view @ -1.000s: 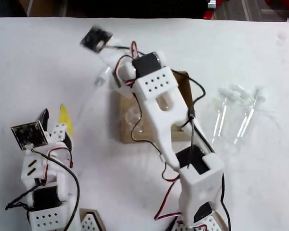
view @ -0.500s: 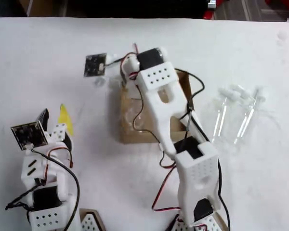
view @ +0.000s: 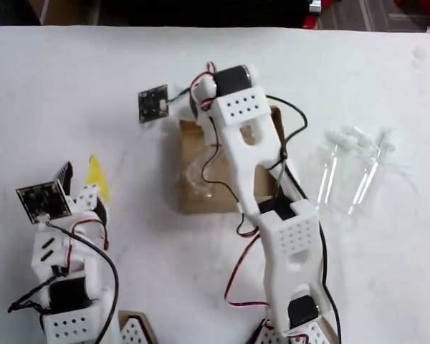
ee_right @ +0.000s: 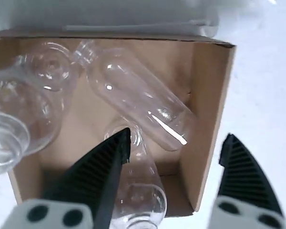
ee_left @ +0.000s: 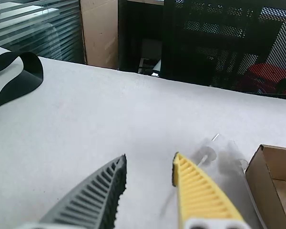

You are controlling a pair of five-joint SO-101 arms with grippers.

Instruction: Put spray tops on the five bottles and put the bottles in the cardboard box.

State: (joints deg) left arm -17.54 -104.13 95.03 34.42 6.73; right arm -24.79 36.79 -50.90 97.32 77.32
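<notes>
The cardboard box (view: 190,201) sits in the middle of the table (view: 72,79), under the right arm. The right claw (ee_right: 177,138) is released, jaws spread, directly above the box. The left claw (ee_left: 150,162) is released and well apart from it. The bottles (ee_right: 138,100) lie inside the box, apparently uncapped; the central one's long axis runs diagonally. The spray tops (view: 351,161) lie beside the box, nearer the right arm.
</notes>
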